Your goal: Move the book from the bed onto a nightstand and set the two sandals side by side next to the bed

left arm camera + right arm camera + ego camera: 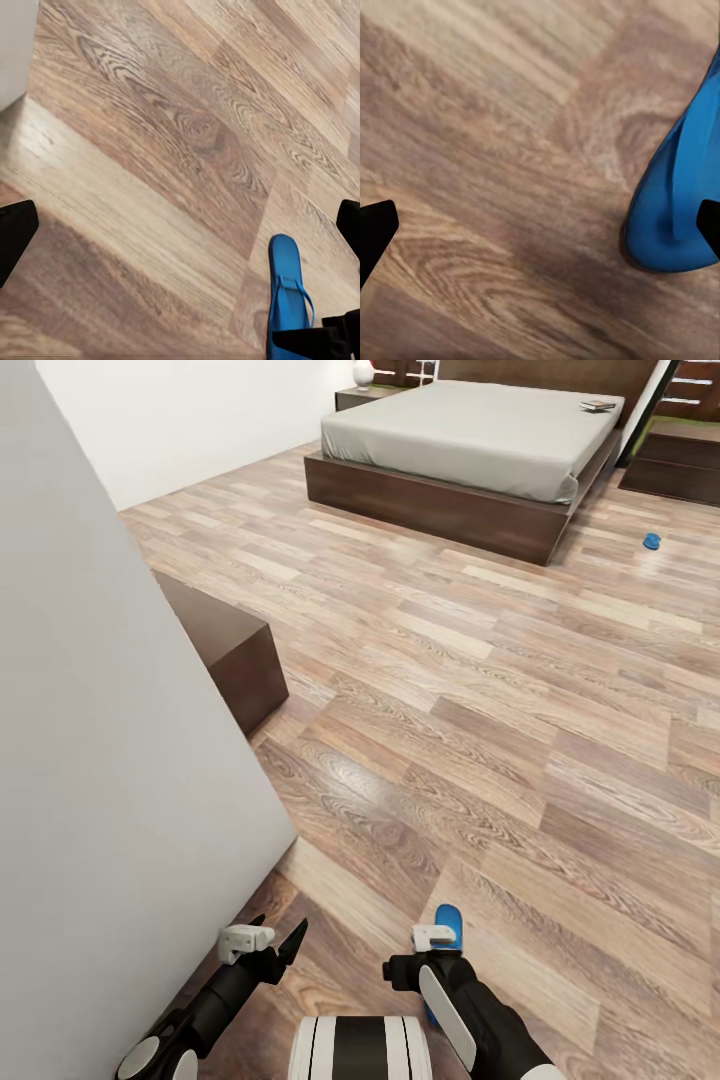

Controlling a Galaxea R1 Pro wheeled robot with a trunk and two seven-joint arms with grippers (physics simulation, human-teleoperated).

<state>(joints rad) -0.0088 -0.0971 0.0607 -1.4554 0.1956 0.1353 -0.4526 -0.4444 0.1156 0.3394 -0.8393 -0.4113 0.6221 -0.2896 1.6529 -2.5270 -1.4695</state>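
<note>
Both arms low over wood floor (450,690), reaching forward. Left pincer (268,942) apart. Right pincer (436,938) apart, just above near sandal (449,922), not gripping. Second sandal (652,541) at 1 o'clock near bed (470,430); book (598,405) on mattress.

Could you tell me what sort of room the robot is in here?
Most likely a bedroom: a low platform bed with a grey mattress, a nightstand beside it, wood-plank floor, and a blue sandal lying there.

Wood-plank floor (480,690), blue sandal (449,926) near, second sandal (652,541) beside bed (470,435), book (598,405) at mattress's far corner
</note>
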